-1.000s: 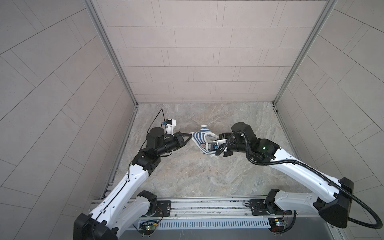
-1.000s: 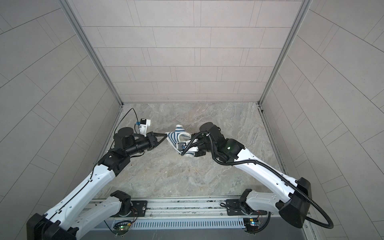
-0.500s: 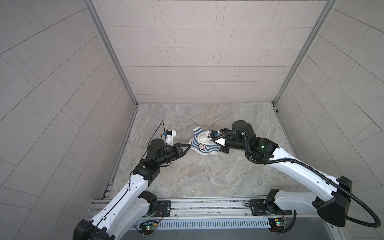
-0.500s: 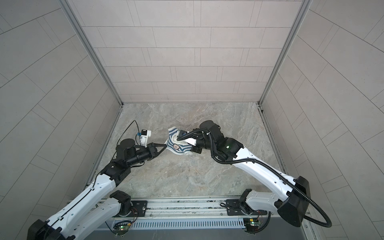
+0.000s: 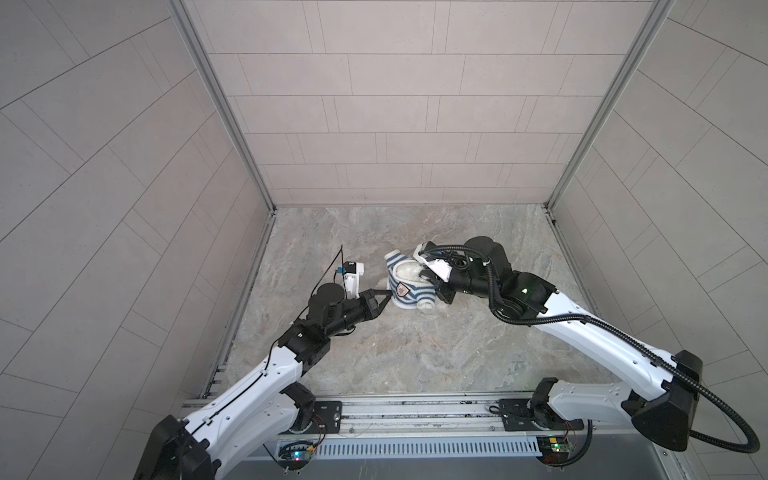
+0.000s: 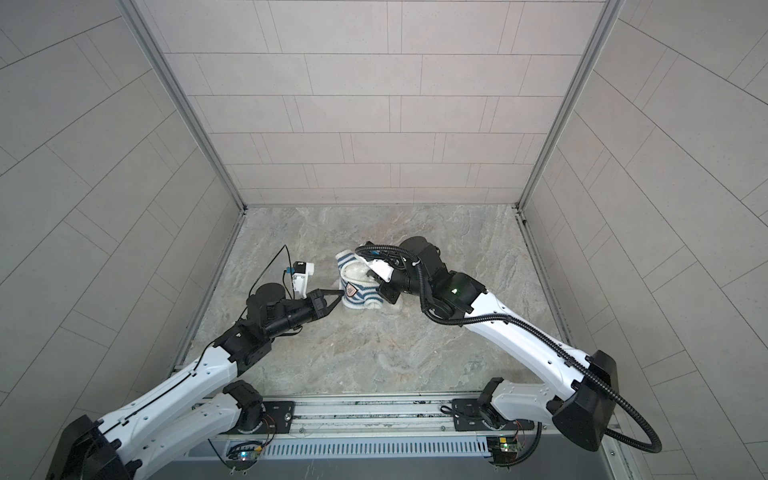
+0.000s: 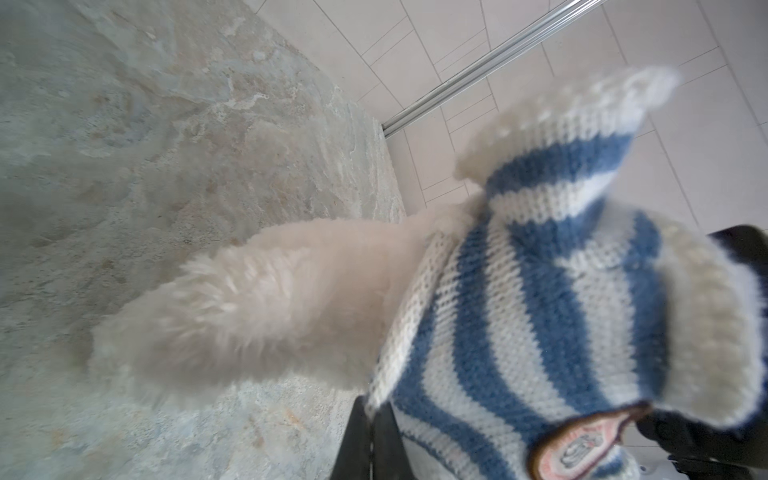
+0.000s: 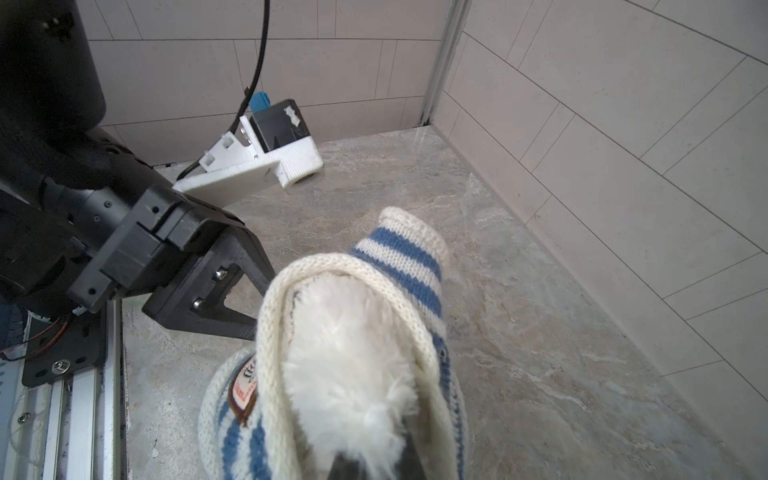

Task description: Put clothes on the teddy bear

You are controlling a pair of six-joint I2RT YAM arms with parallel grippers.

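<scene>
The teddy bear [image 5: 409,270] [image 6: 357,272], white and fluffy, sits mid-floor inside a blue-and-white striped shirt [image 5: 409,296] [image 6: 361,297] with a badge. My left gripper [image 5: 388,293] [image 6: 341,294] [image 7: 371,405] is shut on the shirt's cream hem [image 7: 419,299] at the badge side. A furry limb [image 7: 249,311] pokes out beside that hem. My right gripper [image 5: 428,276] [image 6: 372,274] [image 8: 374,461] reaches into the shirt's wide opening [image 8: 270,332] from the opposite side. It is shut on a tuft of the bear's fur [image 8: 345,374]. The bear's face is hidden.
Tiled walls close in the marble floor [image 5: 415,353] on three sides. A metal rail [image 5: 415,409] with both arm bases runs along the front. The left arm's white camera mount [image 5: 353,277] [image 8: 266,166] stands close beside the bundle.
The left arm has pulled back and lower toward the front, still on the hem. The right gripper has swung up over the bundle's far side, and the shirt now stands more upright.
</scene>
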